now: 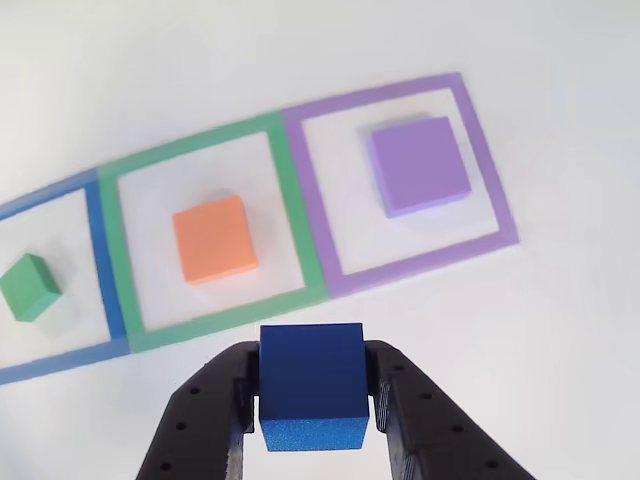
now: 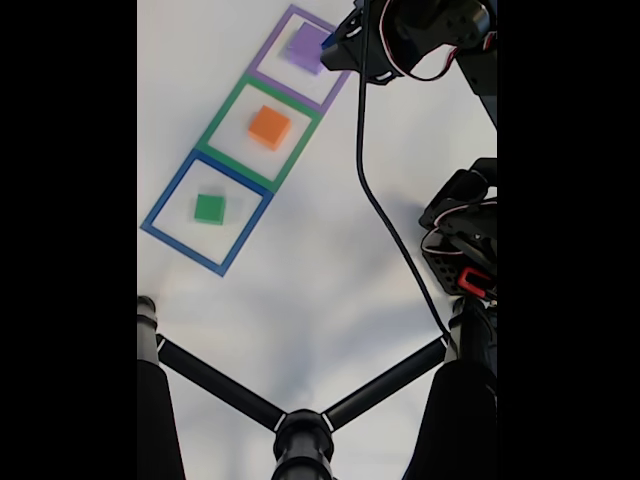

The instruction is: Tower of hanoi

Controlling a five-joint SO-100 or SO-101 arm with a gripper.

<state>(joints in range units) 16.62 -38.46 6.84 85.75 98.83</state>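
Fixed view, hand (image 2: 335,42) mostly hidden, blue cube (image 2: 328,41) barely visible

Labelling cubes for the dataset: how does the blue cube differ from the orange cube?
The blue cube is dark blue, the orange cube orange. The blue cube is clamped between the gripper's fingers, outside the frames; the orange cube rests free inside the green frame. Both are plain matte cubes.

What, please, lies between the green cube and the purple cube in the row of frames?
The orange cube, inside the green frame, lies between the green cube and purple cube; the fixed view agrees.
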